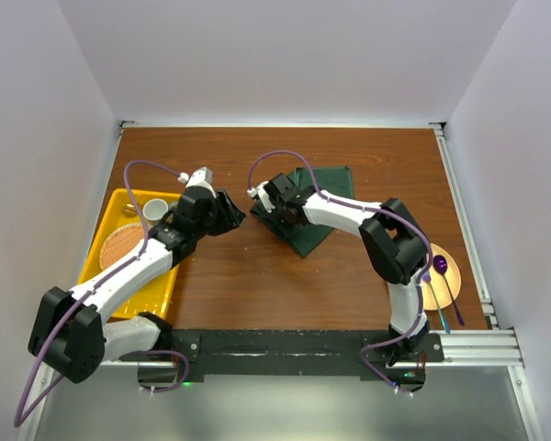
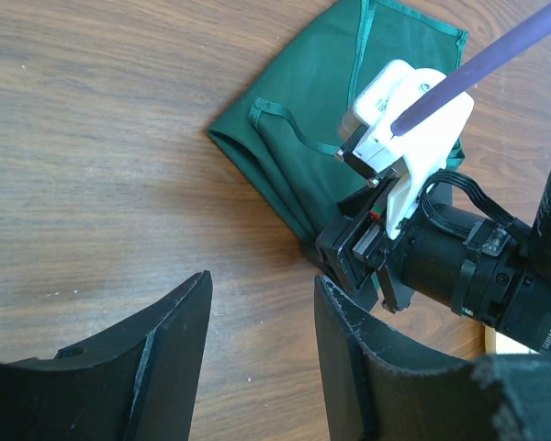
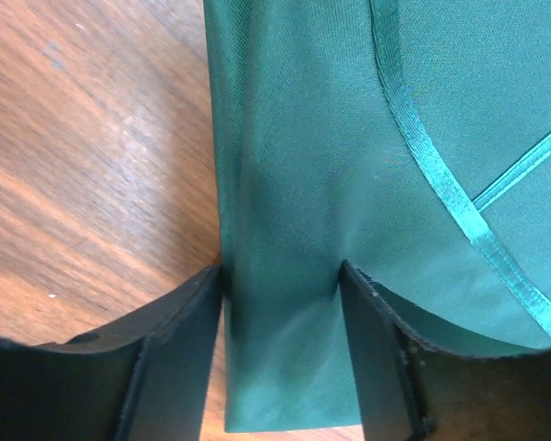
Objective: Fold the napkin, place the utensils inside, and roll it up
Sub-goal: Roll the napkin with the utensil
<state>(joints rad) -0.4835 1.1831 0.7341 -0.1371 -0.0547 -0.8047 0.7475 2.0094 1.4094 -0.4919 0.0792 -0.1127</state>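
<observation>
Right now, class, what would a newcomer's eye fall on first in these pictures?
The green napkin, bunched at the table's centre, with the right tool straddling a fold of it. The left tool gapes over bare wood just beside it. A yellow tray sits far left, an orange plate with a purple spoon far right.

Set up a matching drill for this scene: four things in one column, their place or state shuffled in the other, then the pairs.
1. left gripper
2. right gripper
3. white cup
4. purple spoon

A. on the orange plate
B. astride a fold of the napkin
C. in the yellow tray
D. open over the bare table

Pairs: 1-D, 2-B, 3-C, 4-A
</observation>
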